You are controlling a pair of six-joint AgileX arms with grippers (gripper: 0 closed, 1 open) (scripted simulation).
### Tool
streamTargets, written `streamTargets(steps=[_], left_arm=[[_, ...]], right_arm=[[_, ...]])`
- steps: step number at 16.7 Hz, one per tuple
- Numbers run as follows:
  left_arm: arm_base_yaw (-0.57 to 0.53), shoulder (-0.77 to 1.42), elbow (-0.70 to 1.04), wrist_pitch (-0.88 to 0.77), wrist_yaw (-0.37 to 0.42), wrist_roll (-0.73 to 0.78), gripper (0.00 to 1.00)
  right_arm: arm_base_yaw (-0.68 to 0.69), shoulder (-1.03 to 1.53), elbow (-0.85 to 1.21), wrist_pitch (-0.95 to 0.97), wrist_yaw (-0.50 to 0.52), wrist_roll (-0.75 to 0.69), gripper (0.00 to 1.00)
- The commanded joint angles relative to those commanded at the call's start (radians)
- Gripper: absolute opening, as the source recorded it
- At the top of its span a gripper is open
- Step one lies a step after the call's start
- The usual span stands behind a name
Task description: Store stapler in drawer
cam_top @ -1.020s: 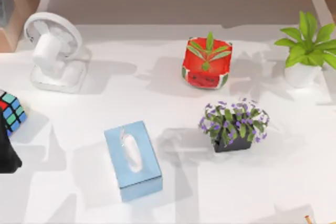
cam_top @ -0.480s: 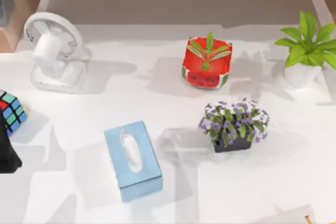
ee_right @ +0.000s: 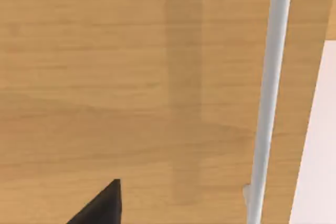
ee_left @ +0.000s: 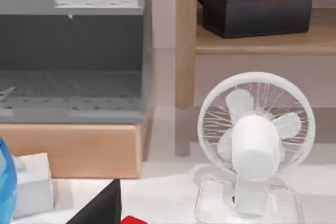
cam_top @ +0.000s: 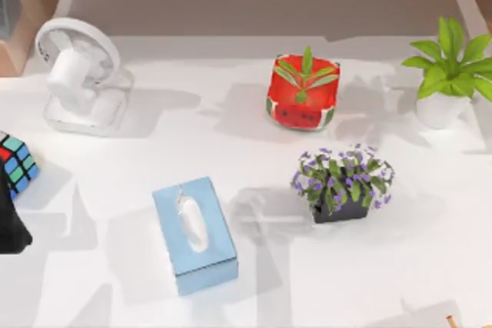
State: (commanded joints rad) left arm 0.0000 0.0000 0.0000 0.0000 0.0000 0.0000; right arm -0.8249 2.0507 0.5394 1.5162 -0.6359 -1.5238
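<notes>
The left gripper is hanging just above the Rubik's cube, facing the white fan and grey drawer; whether its fingers are apart cannot be told

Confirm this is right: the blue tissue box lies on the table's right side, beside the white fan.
Not quite. In the top view the blue tissue box lies left of the table's middle, not on its right side, and the white fan stands farther back on that left side.
</notes>
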Motion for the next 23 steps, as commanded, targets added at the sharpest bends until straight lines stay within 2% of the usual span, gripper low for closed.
streamTargets(steps=[5,19,23], left_arm=[[0.0,0.0,0.0,0.0,0.0,0.0,1.0],[0.0,0.0,0.0,0.0,0.0,0.0,1.0],[0.0,0.0,0.0,0.0,0.0,0.0,1.0]], right_arm=[[0.077,-0.015,-0.105,0.098,-0.078,-0.028,1.0],[0.136,0.01,-0.026,0.043,-0.019,-0.029,1.0],[0.136,0.01,-0.026,0.043,-0.019,-0.029,0.7]])
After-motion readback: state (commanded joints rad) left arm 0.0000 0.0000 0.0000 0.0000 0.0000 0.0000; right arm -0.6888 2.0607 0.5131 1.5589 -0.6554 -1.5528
